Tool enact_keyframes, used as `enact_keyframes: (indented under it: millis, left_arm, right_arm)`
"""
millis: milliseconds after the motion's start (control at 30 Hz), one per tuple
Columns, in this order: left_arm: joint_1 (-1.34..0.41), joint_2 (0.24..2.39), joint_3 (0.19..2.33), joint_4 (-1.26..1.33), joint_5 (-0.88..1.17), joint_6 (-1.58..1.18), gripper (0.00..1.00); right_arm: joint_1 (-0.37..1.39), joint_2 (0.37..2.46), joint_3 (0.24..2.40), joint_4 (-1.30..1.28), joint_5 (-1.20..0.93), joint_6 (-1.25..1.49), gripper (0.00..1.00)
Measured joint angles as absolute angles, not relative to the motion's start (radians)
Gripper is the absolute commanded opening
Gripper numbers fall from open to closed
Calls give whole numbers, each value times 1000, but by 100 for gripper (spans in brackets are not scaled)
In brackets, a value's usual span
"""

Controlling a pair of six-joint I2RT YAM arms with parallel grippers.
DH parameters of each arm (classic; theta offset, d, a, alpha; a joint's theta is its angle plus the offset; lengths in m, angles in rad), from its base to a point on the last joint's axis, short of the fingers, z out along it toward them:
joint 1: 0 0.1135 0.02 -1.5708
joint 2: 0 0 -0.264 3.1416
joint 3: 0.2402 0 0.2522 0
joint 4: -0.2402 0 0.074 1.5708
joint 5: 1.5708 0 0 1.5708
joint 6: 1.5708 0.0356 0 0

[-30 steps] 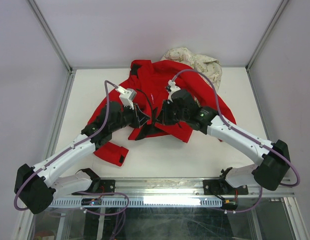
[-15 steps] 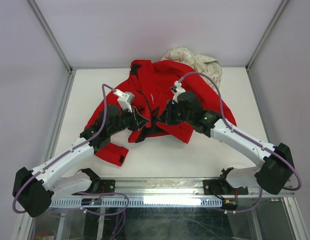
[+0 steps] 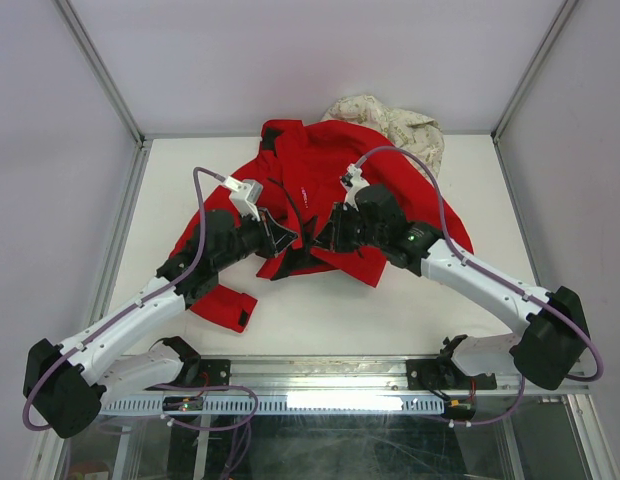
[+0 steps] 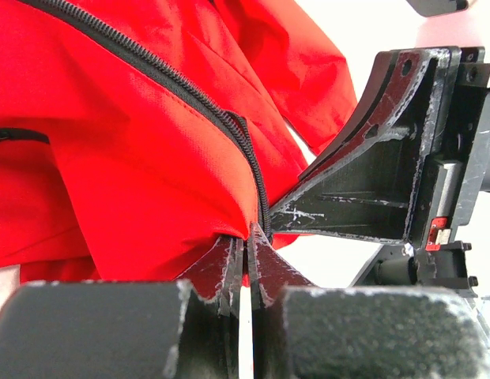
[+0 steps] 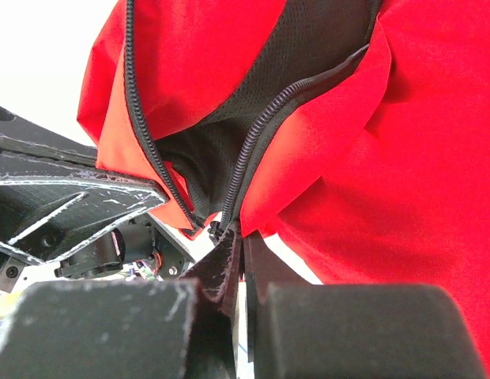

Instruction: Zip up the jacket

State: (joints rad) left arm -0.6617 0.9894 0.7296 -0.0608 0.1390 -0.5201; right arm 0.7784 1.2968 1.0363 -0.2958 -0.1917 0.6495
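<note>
Left tool (image 4: 245, 237) & right tool (image 5: 237, 241) pinch shut on jacket (image 3: 320, 165) zip edges, tips nearly touching; bare counter (image 3: 330, 310) in front; spots same as before.

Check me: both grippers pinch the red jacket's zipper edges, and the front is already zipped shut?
Not zipped: the right wrist view shows the jacket front open, dark lining between its separate zipper rows. The left gripper and right gripper each pinch an edge.

Cream garment (image 3: 402, 124) partly behind jacket (image 3: 325, 165)
</note>
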Motion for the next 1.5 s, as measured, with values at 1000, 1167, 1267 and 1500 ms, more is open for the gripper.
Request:
enact_keyframes:
  millis: [1000,1167,1267,1500]
  left_arm:
    - [-662,996,730,-34,139,-532,0]
    - [-662,996,730,-35,140,-530,0]
    - [-662,997,730,-37,141,-522,0]
    - [-668,1002,730,-85,144,-472,0]
  right_arm:
    - [781,1297,1036,-281,-217,651,0]
    - [781,1297,1037,-282,-216,653,0]
    - [781,1297,1038,-286,-216,654,0]
    - [781,1297,1064,-319,-215,654,0]
